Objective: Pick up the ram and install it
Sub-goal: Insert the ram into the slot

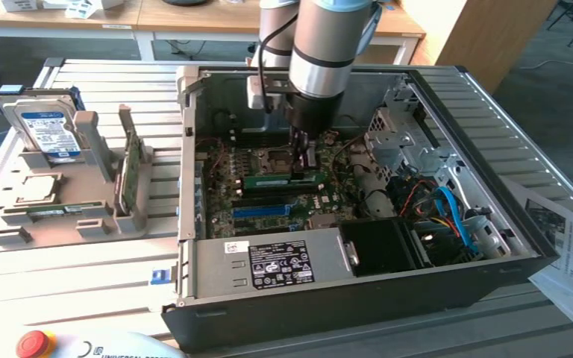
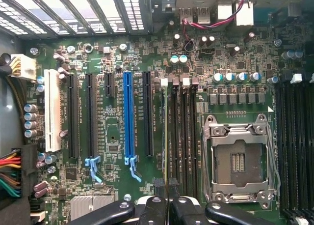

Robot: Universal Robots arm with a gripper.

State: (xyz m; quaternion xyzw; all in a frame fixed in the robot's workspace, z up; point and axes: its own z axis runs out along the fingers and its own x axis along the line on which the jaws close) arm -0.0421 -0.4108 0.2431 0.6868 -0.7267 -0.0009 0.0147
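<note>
Ram (image 1: 266,180) is our job here: a long, thin, green board stick with small dark chips. We see it inside the big black metal computer box (image 1: 366,298), low down over the flat green main board (image 1: 266,212). The robot's black two-finger claw (image 1: 304,170) is pinched narrow on the top edge of the ram, so the claw is holding it. From the wrist view we look straight down past the claw (image 2: 167,208) and the ram (image 2: 166,136) is just a thin line. That line runs along the row of long black memory slots (image 2: 179,136), between the bright blue plastic slot (image 2: 128,122) and the square silver chip socket (image 2: 238,161). We think the picking up is done and the putting in is the step in hand. We cannot tell if the ram sits all the way down in its slot. We think the next move calls for a straight, even push down, with the stick kept lined up with the slot. If it tips, one end could stay up.
</note>
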